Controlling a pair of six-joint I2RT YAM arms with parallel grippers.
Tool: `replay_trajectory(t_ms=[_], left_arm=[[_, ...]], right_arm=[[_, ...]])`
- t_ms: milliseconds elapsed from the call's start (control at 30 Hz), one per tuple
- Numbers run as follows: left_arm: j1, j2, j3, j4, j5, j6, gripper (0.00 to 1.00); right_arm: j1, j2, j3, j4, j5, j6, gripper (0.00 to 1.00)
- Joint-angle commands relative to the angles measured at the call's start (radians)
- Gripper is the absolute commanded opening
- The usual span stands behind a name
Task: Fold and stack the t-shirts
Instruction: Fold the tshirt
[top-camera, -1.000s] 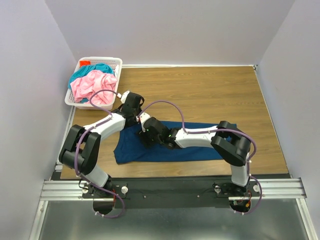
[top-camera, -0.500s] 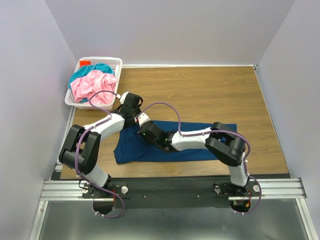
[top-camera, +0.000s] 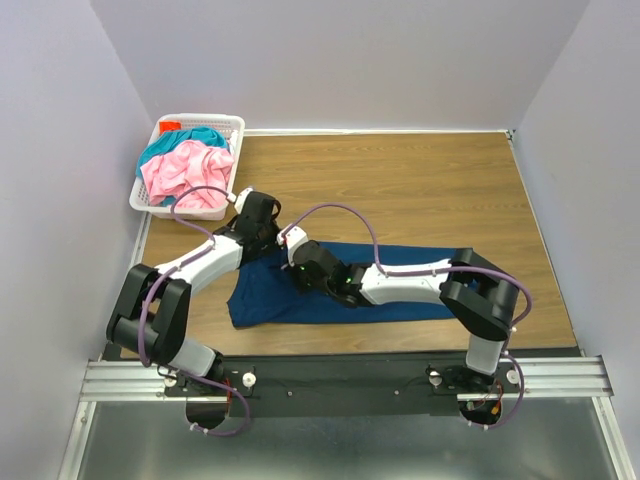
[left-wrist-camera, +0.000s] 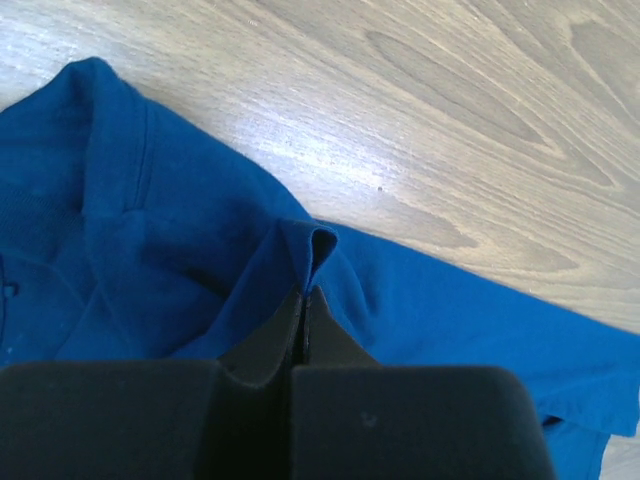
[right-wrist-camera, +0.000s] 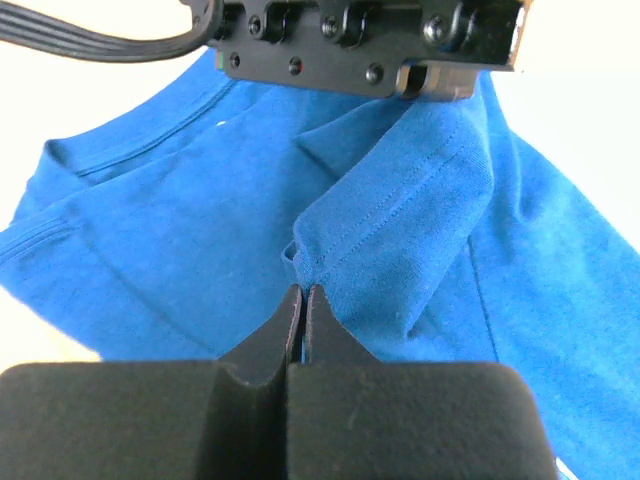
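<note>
The dark blue t-shirt (top-camera: 340, 290) lies spread across the near middle of the table; its print does not show. My left gripper (top-camera: 268, 240) is shut on a pinched fold of the blue t-shirt (left-wrist-camera: 310, 245) at its far left edge. My right gripper (top-camera: 297, 268) is shut on a hemmed fold of the same shirt (right-wrist-camera: 400, 220), just beside the left gripper. The left gripper's body shows at the top of the right wrist view (right-wrist-camera: 360, 40). The pink t-shirt (top-camera: 185, 172) and the teal t-shirt (top-camera: 195, 137) lie crumpled in the basket.
The white lattice basket (top-camera: 230, 125) stands at the far left corner of the wooden table (top-camera: 420, 190). White walls close in the table on three sides. The two arms reach close together over the shirt's left half.
Both grippers have hardly shifted across the table, and the shirt's left edge has stayed put. The right arm's elbow has swung out to the right. The shirt's left part has bunched a little.
</note>
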Motion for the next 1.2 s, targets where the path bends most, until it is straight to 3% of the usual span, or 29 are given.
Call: replay_trajectory(t_ms=[0, 667, 1167], left_arm=[[0.001, -0.068, -0.032, -0.022, -0.008, -0.015, 0.0], [0.0, -0.54, -0.325, -0.309, -0.031, -0.178, 0.0], [-0.052, -0.622, -0.393, -0.377, 0.037, -0.204, 0.0]], right_arm=[[0.01, -0.052, -0.045, 0.012, -0.085, 0.001, 0.01], [0.01, -0.132, -0.076, -0.092, -0.29, -0.088, 0.01], [0.008, -0.18, -0.154, -0.172, -0.344, -0.082, 0.01]])
